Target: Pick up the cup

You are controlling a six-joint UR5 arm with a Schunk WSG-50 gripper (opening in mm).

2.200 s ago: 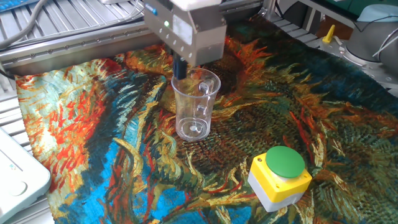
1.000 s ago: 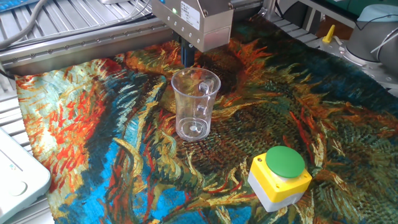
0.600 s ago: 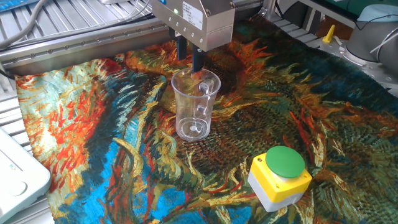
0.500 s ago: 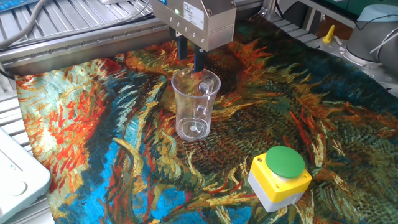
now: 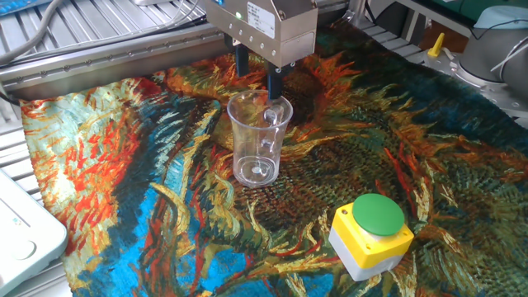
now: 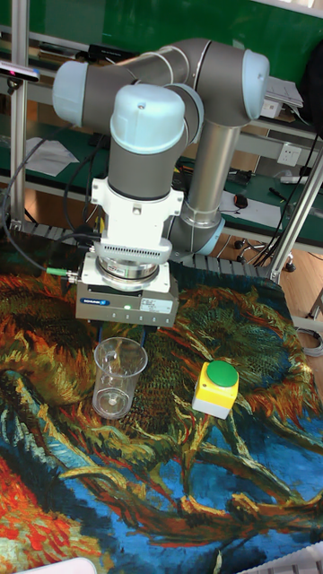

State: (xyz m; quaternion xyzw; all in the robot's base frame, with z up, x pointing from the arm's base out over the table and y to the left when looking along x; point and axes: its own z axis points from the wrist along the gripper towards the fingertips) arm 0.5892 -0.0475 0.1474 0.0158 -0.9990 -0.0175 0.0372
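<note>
The clear plastic cup [image 5: 258, 136] stands upright on the painted cloth, its handle on the side away from the fixed camera. My gripper [image 5: 257, 84] hangs just above and behind the cup's rim, open. One dark finger [image 5: 240, 62] is behind the rim at the left. The other finger [image 5: 274, 84] reaches down to the far right part of the rim. Nothing is held. In the tall fixed view the gripper [image 6: 126, 332] sits directly over the cup [image 6: 117, 378], and the fingers show below its body.
A yellow button box [image 5: 371, 233] with a green button stands right of the cup, also seen as the button box [image 6: 217, 388]. A white device [image 5: 25, 239] lies at the left edge. Metal rails [image 5: 91, 41] run behind the cloth.
The gripper has shifted slightly right and its fingers have spread apart, from one visible finger to two. The cup has not moved.
</note>
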